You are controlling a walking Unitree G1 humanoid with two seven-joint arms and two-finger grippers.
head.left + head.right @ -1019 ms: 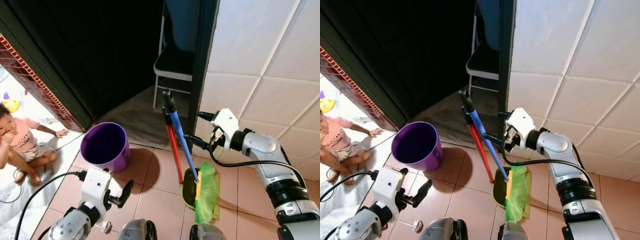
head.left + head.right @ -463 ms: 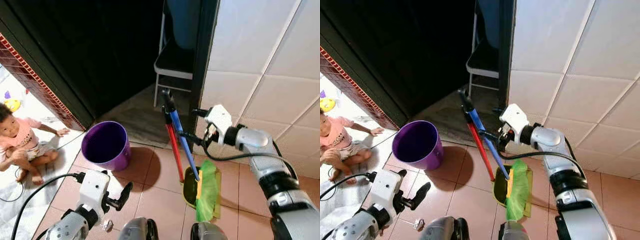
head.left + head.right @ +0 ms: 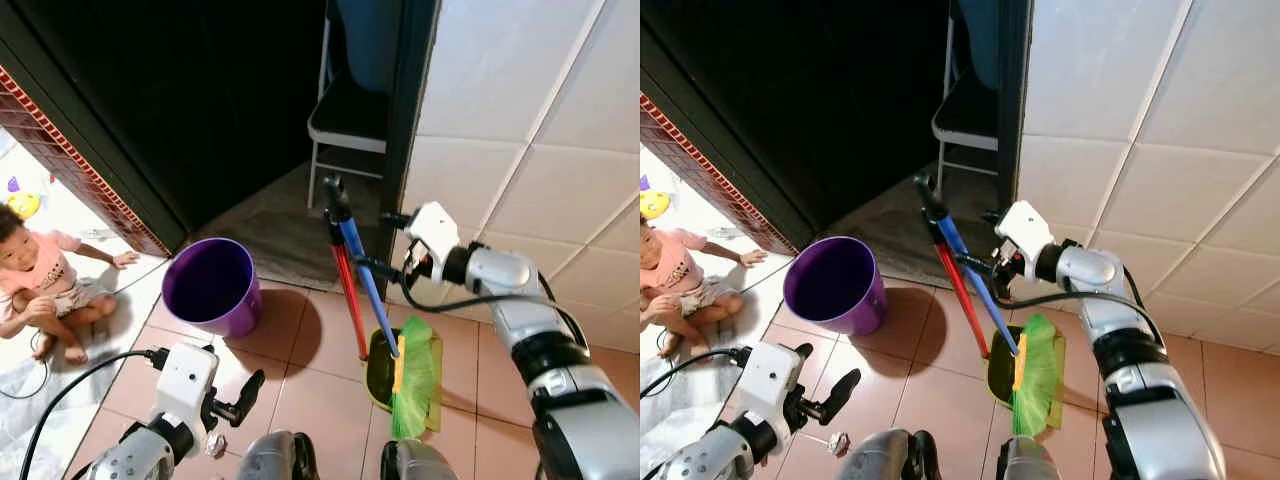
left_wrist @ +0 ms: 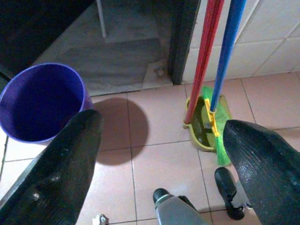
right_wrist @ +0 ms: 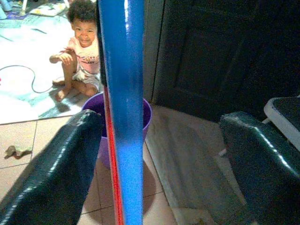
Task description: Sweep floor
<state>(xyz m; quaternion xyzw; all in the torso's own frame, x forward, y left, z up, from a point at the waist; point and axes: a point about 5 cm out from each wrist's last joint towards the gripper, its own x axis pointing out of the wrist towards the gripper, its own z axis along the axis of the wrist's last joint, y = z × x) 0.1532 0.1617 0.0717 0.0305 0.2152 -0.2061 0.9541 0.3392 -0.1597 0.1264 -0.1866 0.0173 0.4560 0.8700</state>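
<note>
Head stereo pair looking down, wrist cameras looking along fingers, all sharing the purple bucket, broom handle.

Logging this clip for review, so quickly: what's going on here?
The robot stands by a tiled wall where a broom with a blue handle and a red-handled dustpan lean at a doorway. Its right gripper is at the broom handle, fingers open on either side, not closed on it. The left gripper hangs low and open near a purple bucket. A scrap of litter lies on the floor, and a child sits nearby.
</note>
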